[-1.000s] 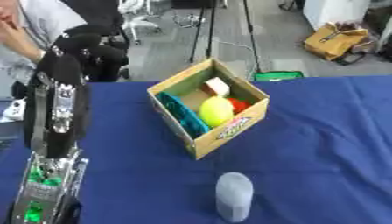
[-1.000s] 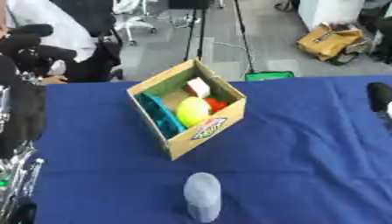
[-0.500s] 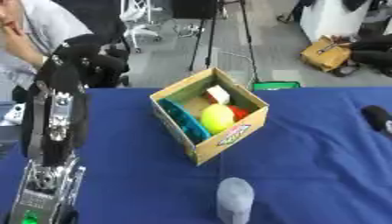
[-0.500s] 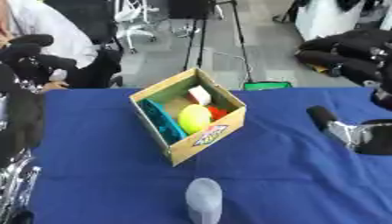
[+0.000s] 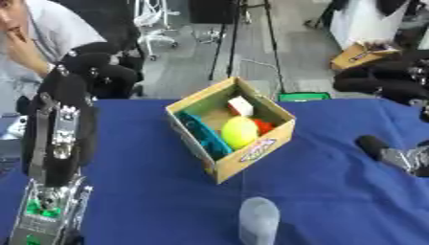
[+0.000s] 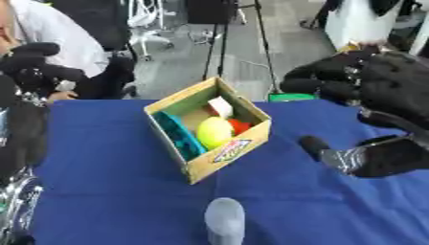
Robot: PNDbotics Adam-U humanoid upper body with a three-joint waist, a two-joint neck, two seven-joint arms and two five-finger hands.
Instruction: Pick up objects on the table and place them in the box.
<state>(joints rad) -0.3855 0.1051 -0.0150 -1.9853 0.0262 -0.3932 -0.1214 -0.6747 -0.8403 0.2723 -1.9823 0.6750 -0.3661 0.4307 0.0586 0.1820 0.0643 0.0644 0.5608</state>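
I judge the pale grey rounded cylinder (image 6: 224, 221) light, stiff and maybe slippery, so I would take it round its middle; it stands on the blue-clothed counter (image 6: 109, 191), well below and left of my right hand (image 6: 368, 158). That hand's fingers are blurred and I cannot tell their spread; the left hand is at the left edge of view, and the open cardboard box (image 5: 232, 126) sits left of the right fingers.

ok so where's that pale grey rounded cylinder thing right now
The pale grey rounded cylinder stands upright on the blue tablecloth at the near edge, about centre in both eye views, just in front of the open cardboard box and apart from it.
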